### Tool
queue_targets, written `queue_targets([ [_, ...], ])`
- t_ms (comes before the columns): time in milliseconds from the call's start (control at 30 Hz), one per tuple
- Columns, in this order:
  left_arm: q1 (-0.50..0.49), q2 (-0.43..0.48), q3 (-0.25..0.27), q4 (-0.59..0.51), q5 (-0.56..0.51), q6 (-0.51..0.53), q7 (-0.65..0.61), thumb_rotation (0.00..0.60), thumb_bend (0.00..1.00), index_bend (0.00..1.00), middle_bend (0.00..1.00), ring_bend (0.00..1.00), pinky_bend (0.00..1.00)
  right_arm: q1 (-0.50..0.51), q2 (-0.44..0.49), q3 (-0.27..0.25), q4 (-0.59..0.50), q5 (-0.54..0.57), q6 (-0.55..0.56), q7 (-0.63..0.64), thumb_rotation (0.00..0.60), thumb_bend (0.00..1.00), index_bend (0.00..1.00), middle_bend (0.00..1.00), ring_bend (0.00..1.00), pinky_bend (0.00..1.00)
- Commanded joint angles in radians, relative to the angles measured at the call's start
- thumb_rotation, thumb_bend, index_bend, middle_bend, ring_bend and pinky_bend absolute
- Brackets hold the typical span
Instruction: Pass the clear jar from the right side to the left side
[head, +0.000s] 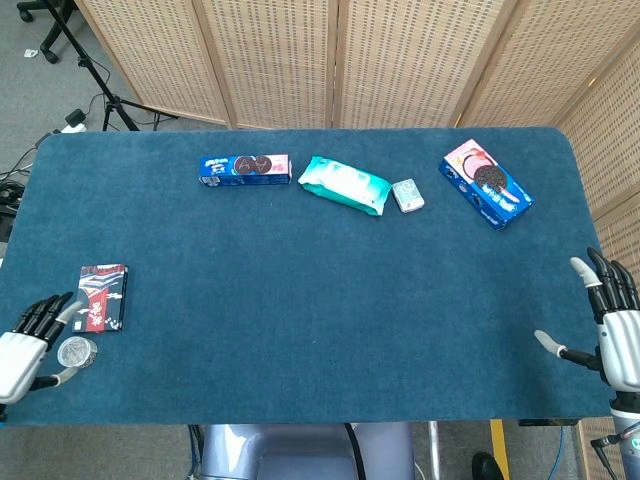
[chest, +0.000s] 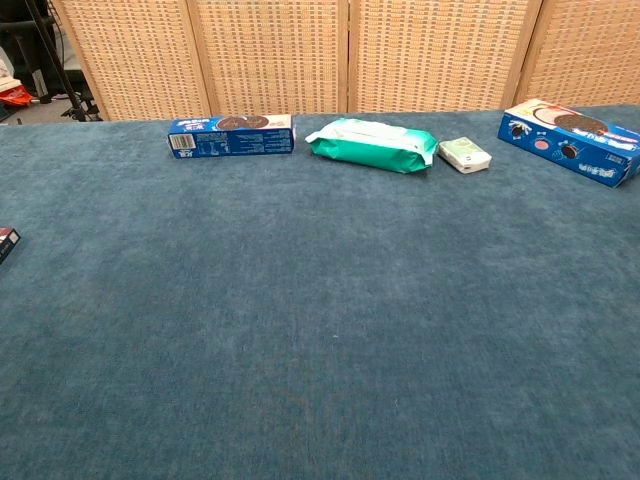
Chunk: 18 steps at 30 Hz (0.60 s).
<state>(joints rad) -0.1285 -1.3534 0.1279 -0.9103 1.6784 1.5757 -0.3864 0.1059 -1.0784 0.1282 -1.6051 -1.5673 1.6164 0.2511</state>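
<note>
The small clear round jar (head: 76, 351) sits on the blue felt-covered desk (head: 300, 290) at its near left corner, just beside the fingertips of the left robot hand (head: 28, 345). That robot hand is spread wide with nothing in it, fingers reaching toward the jar but apart from it, as far as the head view shows. The right robot hand (head: 612, 325) hangs at the near right edge, also spread wide and empty, thumb out toward the desk. Neither robot hand shows in the chest view.

Judging from where the jar lies, the pass looks finished, with the jar already on the left side. The main risk from here is the left robot hand itself: its fingers are so close to the jar that a careless pull-back could brush it, and a light, round thing would likely roll or tip toward the near edge and drop. The flat red and black patterned box (head: 103, 296) lies just beyond the jar, so a nudge that way might knock the two together.

Well apart along the far side lie a long blue cookie box (head: 245, 169), a teal and white soft packet (head: 344, 185), a small pale green pack (head: 407, 195) and a blue and pink cookie box (head: 486, 184); none seems in danger.
</note>
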Motion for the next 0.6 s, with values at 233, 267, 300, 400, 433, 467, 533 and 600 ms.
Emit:
queue_targets([
  [233, 0.047, 0.128, -0.133, -0.279, -0.134, 0.098, 0.041, 0.600, 0.00, 0.00, 0.00, 0.00, 0.00, -0.002, 0.000, 0.000, -0.003, -0.005, 0.003, -0.006, 0.600, 0.00, 0.07, 0.00, 0.00, 0.00],
  [267, 0.051, 0.134, -0.147, -0.310, -0.147, 0.108, 0.049, 0.600, 0.00, 0.00, 0.00, 0.00, 0.00, -0.003, -0.001, -0.001, -0.003, -0.006, 0.004, -0.008, 0.600, 0.00, 0.07, 0.00, 0.00, 0.00],
  [300, 0.053, 0.140, -0.155, -0.332, -0.156, 0.112, 0.059, 0.600, 0.00, 0.00, 0.00, 0.00, 0.00, -0.003, -0.002, -0.001, -0.003, -0.007, 0.005, -0.010, 0.600, 0.00, 0.07, 0.00, 0.00, 0.00],
  [400, 0.058, 0.173, -0.185, -0.460, -0.190, 0.116, 0.136, 0.600, 0.00, 0.00, 0.00, 0.00, 0.00, -0.004, -0.005, -0.002, -0.002, -0.013, 0.009, -0.016, 0.600, 0.00, 0.07, 0.00, 0.00, 0.00],
  [433, 0.059, 0.181, -0.194, -0.499, -0.199, 0.117, 0.166, 0.600, 0.00, 0.00, 0.00, 0.00, 0.00, -0.004, -0.007, -0.002, -0.001, -0.014, 0.011, -0.018, 0.600, 0.00, 0.07, 0.00, 0.00, 0.00],
  [467, 0.058, 0.188, -0.201, -0.536, -0.207, 0.116, 0.193, 0.600, 0.00, 0.00, 0.00, 0.00, 0.00, -0.004, -0.009, -0.001, 0.000, -0.015, 0.014, -0.020, 0.600, 0.00, 0.07, 0.00, 0.00, 0.00],
  [533, 0.049, 0.199, -0.213, -0.632, -0.218, 0.101, 0.240, 0.600, 0.00, 0.00, 0.00, 0.00, 0.00, -0.006, -0.016, 0.004, 0.008, -0.015, 0.025, -0.036, 0.600, 0.00, 0.07, 0.00, 0.00, 0.00],
  [600, 0.040, 0.208, -0.213, -0.683, -0.216, 0.081, 0.282, 0.600, 0.00, 0.00, 0.00, 0.00, 0.00, -0.007, -0.021, 0.006, 0.011, -0.014, 0.028, -0.042, 0.600, 0.00, 0.07, 0.00, 0.00, 0.00],
])
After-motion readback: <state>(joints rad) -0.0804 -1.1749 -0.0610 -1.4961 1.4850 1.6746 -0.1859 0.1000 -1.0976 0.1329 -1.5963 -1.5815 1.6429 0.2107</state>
